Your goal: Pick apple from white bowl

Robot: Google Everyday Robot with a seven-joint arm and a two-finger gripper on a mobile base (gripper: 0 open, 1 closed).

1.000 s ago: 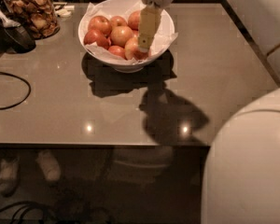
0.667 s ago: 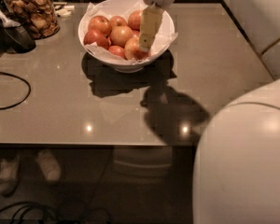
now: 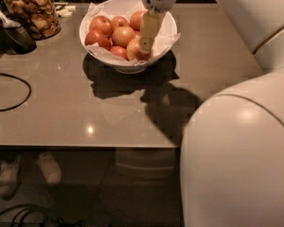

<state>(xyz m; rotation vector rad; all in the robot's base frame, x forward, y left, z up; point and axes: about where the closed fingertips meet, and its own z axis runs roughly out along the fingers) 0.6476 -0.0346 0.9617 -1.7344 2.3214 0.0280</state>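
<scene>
Contact looked close: the claw [image 3: 146,45] hung from the top centre of the frame into the bowl [image 3: 128,69], its tip at the right of the heap, on or just above the apple [image 3: 132,53]. That apple lay low against the bowl's near right wall. We could not tell whether the claw was clenched, released or grasping.

We judged the grasp to be the step in hand. Done well, it called for the claw to be centred over the apple's widest part and sunk far enough to hold. It should do that without shoving the other apples [image 3: 123,35] or snagging the paper [image 3: 166,38], then lift straight up.

The rim stood just right of the claw, leaving little side room there. Above the bowl the way seemed open. Bare surface [image 3: 85,108] spread in front of it, down to the near edge at mid-frame. The jar [image 3: 34,12] at upper left and the cable [image 3: 19,82] at left lay well apart.
</scene>
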